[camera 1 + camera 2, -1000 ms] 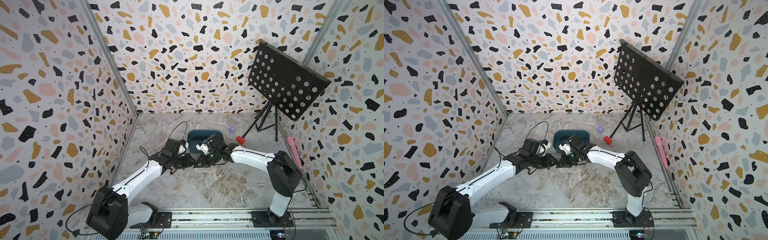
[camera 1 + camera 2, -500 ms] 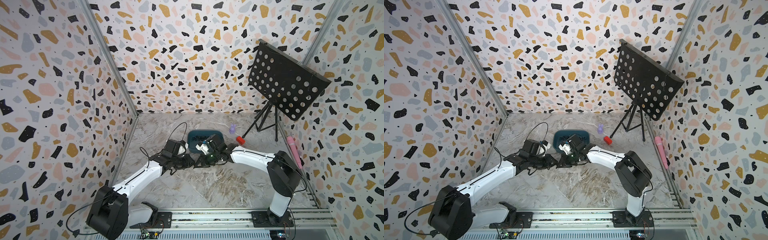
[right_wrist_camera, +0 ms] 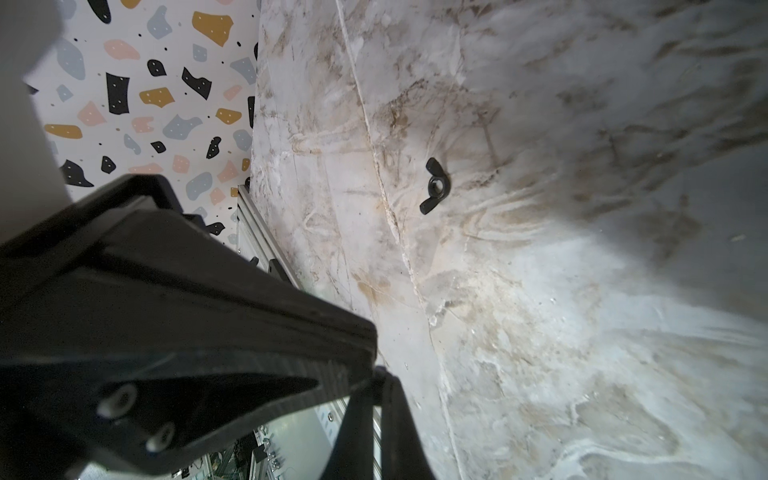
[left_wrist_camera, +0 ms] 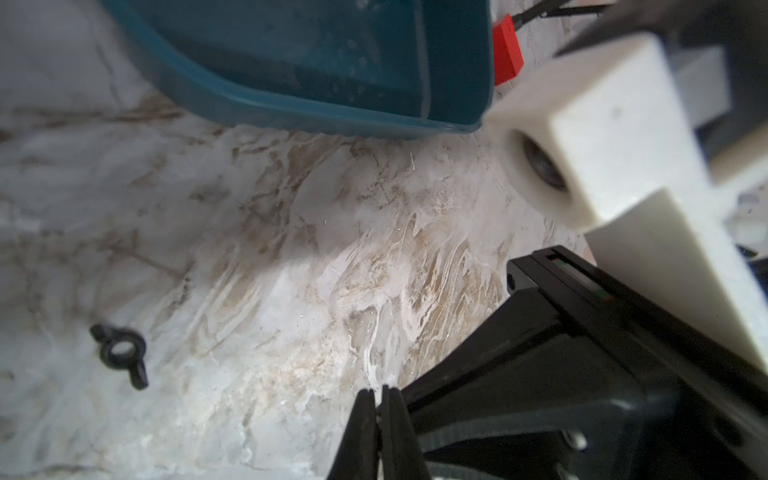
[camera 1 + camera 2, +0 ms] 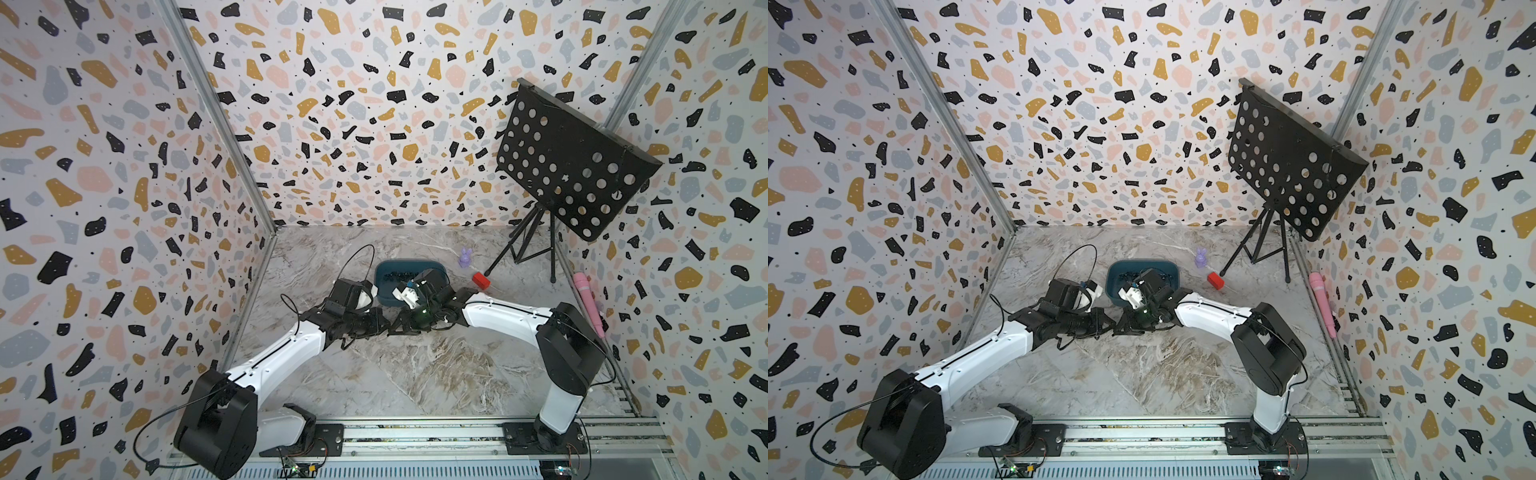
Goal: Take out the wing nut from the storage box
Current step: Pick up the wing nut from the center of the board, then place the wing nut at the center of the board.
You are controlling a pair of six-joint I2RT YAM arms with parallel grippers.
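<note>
The wing nut (image 4: 120, 353), small and black, lies flat on the marble floor outside the storage box; the right wrist view shows the wing nut (image 3: 435, 186) too. I cannot make it out in the top views. The storage box (image 5: 399, 266), a dark teal tub, sits just behind both wrists and also appears in the left wrist view (image 4: 291, 62). My left gripper (image 4: 378, 390) is shut on nothing, low over the floor. My right gripper (image 3: 376, 374) is shut too, empty. In both top views the left gripper (image 5: 385, 327) and right gripper (image 5: 395, 328) meet tip to tip in front of the box.
Small dark parts (image 5: 395, 275) lie inside the box. A red block (image 5: 481, 281) and a purple bunny figure (image 5: 465, 258) stand to its right. A black perforated music stand (image 5: 573, 162) fills the back right corner. A pink stick (image 5: 586, 299) lies along the right wall.
My left gripper's jaws have come together. Both arms stay almost where they were, tips still meeting in front of the box.
</note>
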